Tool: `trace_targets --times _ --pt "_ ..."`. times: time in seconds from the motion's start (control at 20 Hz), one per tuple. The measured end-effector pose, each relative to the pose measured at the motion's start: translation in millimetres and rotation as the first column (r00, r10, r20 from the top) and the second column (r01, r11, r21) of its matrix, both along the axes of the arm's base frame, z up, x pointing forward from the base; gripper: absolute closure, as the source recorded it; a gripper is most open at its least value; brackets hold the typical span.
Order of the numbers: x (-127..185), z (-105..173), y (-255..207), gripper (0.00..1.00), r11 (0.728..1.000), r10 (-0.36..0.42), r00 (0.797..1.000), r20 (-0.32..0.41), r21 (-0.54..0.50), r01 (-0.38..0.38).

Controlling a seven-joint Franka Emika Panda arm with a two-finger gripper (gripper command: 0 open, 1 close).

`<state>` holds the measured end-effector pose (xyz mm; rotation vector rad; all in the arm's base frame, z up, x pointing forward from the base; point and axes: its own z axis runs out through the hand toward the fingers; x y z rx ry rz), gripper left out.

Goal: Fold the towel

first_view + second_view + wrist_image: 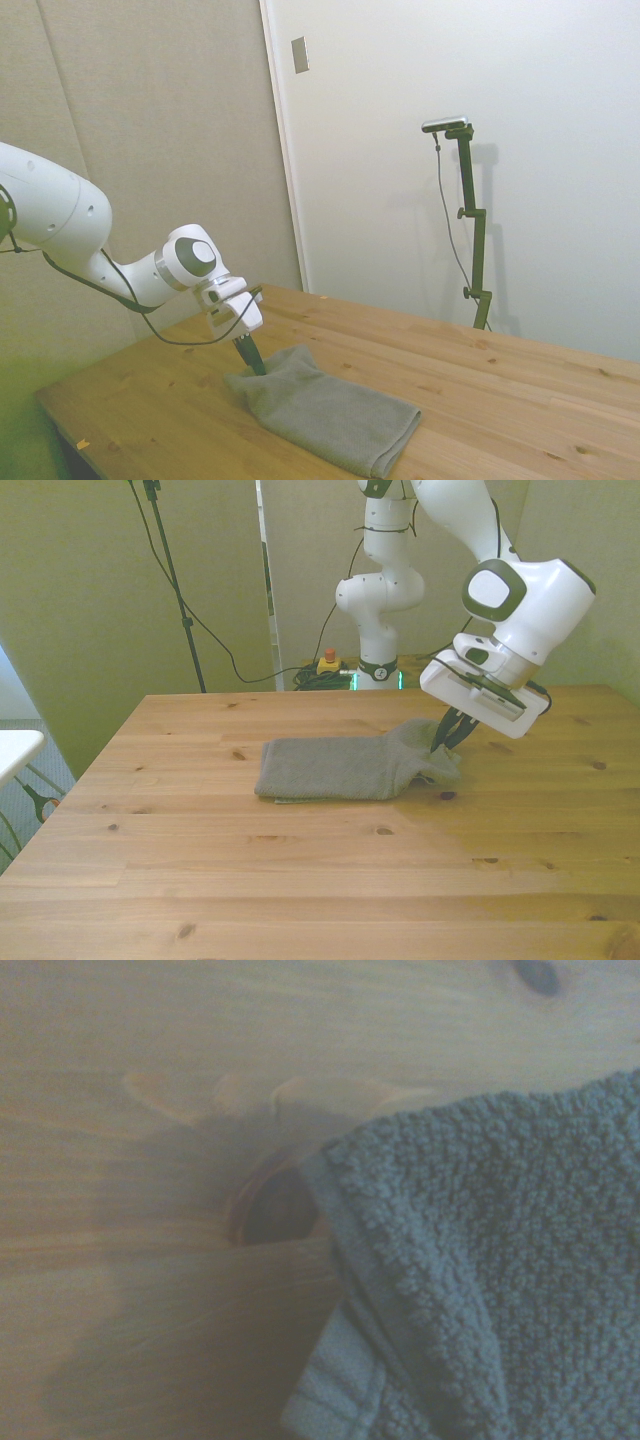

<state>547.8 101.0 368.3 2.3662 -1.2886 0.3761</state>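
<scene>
Gripper (447, 742): I'm seeing it pinching, apparently, the towel's raised end.
Towel (345, 767): lying folded on the table (300, 880), stretching toward the front view's left.

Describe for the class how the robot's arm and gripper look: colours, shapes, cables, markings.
The arm is glossy white with rounded segments and grey circular joint caps. A thin black cable loops beneath its wrist. The gripper has a white boxy body and two slim dark fingers. No markings are legible.
</scene>
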Motion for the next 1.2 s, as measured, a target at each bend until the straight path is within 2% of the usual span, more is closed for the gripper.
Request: trace_targets --times 0.25,0.6,0.85,1.2 --pt "-7.7 43.2 -21.2 1.00 1.000 -0.018 0.998 0.056 0.023 0.017" --pt "-20.2 100.2 -73.0 1.00 0.992 -0.058 0.991 0.121 0.121 0.043" --pt "-31.1 113.5 -114.8 1.00 0.983 -0.089 0.985 0.146 0.174 0.063" --pt "-47.6 128.2 -196.3 1.00 0.960 -0.127 0.975 0.180 0.270 0.075"
